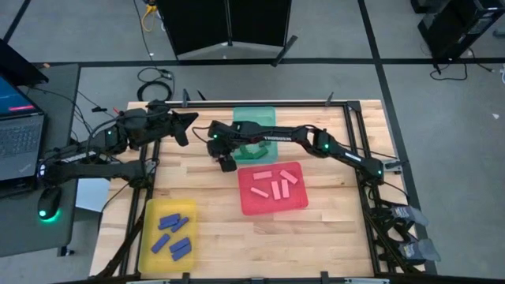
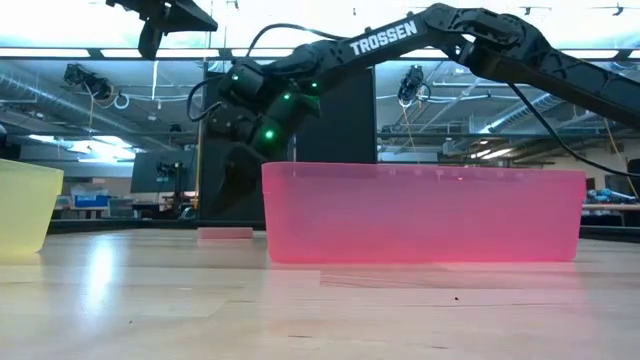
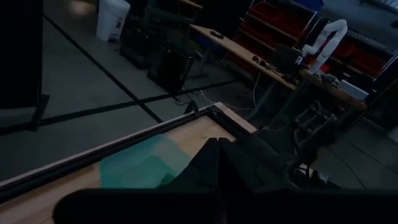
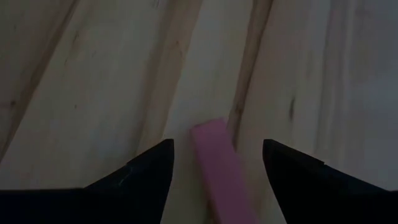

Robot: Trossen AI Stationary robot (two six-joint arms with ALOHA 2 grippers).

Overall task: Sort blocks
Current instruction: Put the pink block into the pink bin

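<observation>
The right gripper [image 4: 217, 163] points down at the bare wooden table [image 1: 331, 229] with its two dark fingers [image 4: 140, 171] spread wide, and a pink block [image 4: 221, 168] lies flat on the wood in the gap between them, touched by neither tip as far as the wrist view shows. In the high view this gripper [image 1: 227, 164] sits just beyond the left edge of the red tray [image 1: 296, 201], close to the teal tray [image 1: 254, 120], and its arm reaches in from the table's right side, stretched long across the teal tray and bent down at the wrist. The red tray holds several pink blocks [image 1: 272, 187]; the yellow tray [image 1: 150, 237] near the front left corner holds blue blocks [image 1: 173, 233]. The left gripper [image 1: 188, 120] is pressed shut and empty, raised above the table's far left part beside the teal tray, its arm folded back along the left edge.
</observation>
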